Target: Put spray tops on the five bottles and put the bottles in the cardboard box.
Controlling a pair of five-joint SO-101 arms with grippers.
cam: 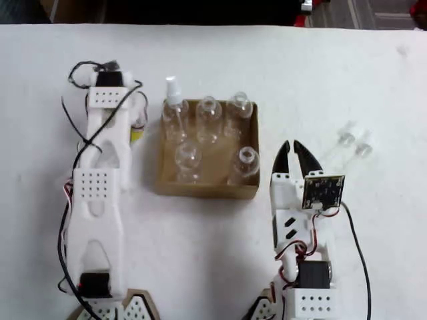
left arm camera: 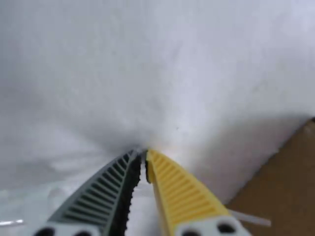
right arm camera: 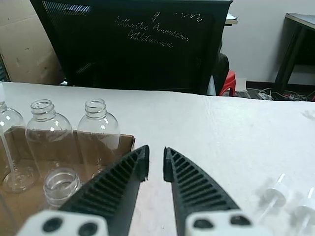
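Our right fingers point(right arm camera: 174, 164) stand slightly apart and empty, with two loose spray tops point(cam: 353, 141) just beside them. Our left fingers point(left arm camera: 150, 160) are closed, holding nothing. We judge an off-centre pinch could roll a top away from the bottles point(cam: 207, 120) in the box point(cam: 207, 190).

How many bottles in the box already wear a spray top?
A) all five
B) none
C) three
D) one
D: one bottle, at the far left corner of the box, wears a white spray top; the other four have open necks.
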